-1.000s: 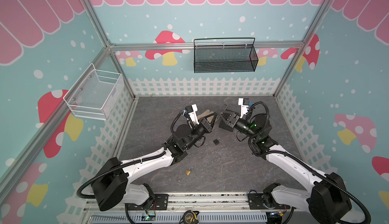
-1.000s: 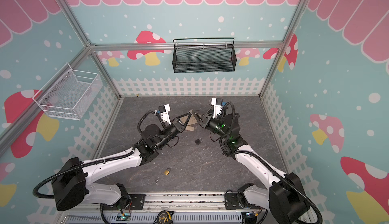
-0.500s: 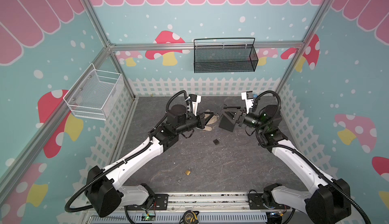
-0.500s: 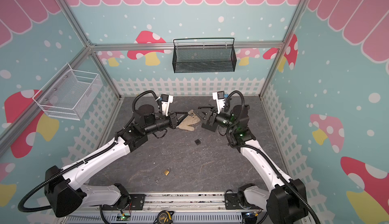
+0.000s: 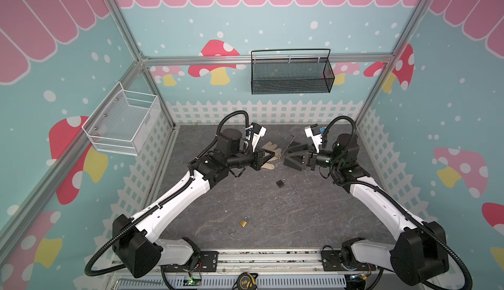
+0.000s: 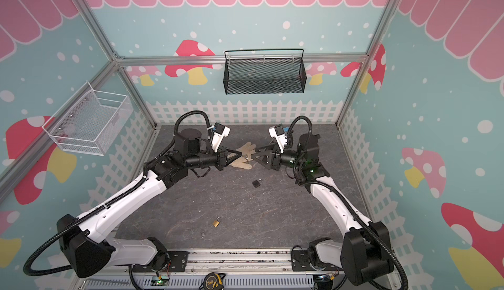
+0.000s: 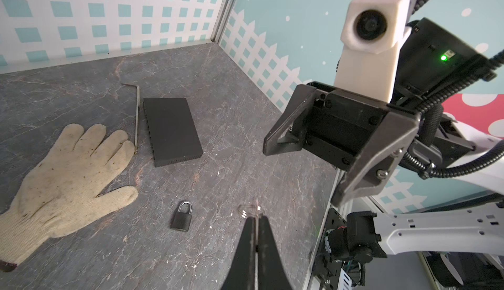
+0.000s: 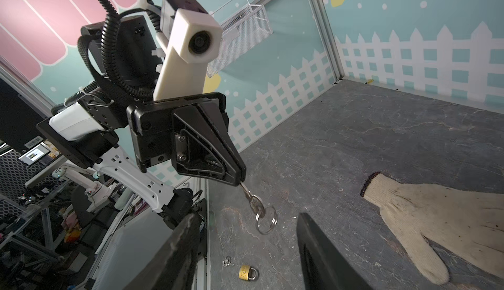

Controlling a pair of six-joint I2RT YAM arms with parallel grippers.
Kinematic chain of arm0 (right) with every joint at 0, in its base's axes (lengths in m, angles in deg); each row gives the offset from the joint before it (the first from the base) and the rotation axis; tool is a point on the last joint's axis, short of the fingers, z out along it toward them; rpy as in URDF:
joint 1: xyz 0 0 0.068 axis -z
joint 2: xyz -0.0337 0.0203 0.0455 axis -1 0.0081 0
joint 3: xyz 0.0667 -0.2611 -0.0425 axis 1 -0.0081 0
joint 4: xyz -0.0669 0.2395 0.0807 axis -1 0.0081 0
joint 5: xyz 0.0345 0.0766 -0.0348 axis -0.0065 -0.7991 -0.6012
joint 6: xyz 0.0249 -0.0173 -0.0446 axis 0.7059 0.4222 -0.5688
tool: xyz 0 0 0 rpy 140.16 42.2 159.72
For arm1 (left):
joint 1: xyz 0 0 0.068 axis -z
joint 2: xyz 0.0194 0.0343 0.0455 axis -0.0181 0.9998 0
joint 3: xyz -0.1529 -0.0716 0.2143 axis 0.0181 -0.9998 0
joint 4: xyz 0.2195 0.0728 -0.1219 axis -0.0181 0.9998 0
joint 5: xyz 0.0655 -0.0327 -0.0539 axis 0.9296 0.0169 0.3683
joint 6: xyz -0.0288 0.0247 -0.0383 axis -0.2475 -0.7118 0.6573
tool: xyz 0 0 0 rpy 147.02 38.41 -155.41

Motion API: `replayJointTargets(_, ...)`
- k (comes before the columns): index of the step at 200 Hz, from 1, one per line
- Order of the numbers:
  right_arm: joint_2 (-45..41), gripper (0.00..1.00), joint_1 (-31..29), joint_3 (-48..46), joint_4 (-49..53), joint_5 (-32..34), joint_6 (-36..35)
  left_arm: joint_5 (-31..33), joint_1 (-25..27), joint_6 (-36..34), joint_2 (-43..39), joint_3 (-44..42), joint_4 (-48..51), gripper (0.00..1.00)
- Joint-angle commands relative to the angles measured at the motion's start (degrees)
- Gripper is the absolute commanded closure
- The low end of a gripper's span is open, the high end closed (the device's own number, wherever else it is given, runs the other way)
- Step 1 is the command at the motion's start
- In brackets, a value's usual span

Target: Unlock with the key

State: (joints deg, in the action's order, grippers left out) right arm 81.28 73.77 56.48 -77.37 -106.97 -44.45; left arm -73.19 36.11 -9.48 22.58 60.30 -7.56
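My left jaws are clamped on one end of a small key [image 8: 246,192], and a split ring [image 8: 276,219] hangs from its free end. My right jaws stand apart, holding nothing. They face the left ones tip to tip, close but not touching, and both pairs are raised off the tabletop [image 5: 272,215]. Below them a pale work glove [image 7: 65,176] lies flat. An L-shaped metal rod [image 7: 137,116] lies by its fingertips, with a flat black box [image 7: 170,130] just beside the rod. The black padlock [image 7: 182,217] lies on the tabletop near the glove's thumb with its shackle seated. A brass padlock [image 5: 243,222] lies well apart, nearer my bases.
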Motion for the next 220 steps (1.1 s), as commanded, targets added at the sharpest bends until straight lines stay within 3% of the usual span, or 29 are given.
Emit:
replayJointTargets(1,2.34,0.41,-0.38,0.39,0.96,-3.66,-3.18,-2.52,-0.35,-3.26,0.83,2.23,2.02,1.00)
replayJointTargets(107,7.64,0.48,-2.29,4.96,1.12,-7.96,-4.89,-4.69,-0.31,-4.53,2.29,4.99,3.56,1.00)
replayJointTargets(220,9.77,0.66,-2.87,4.93,-2.11,-9.87,-3.60,-5.80,-0.29,-5.28,2.97,5.68,4.40,1.00)
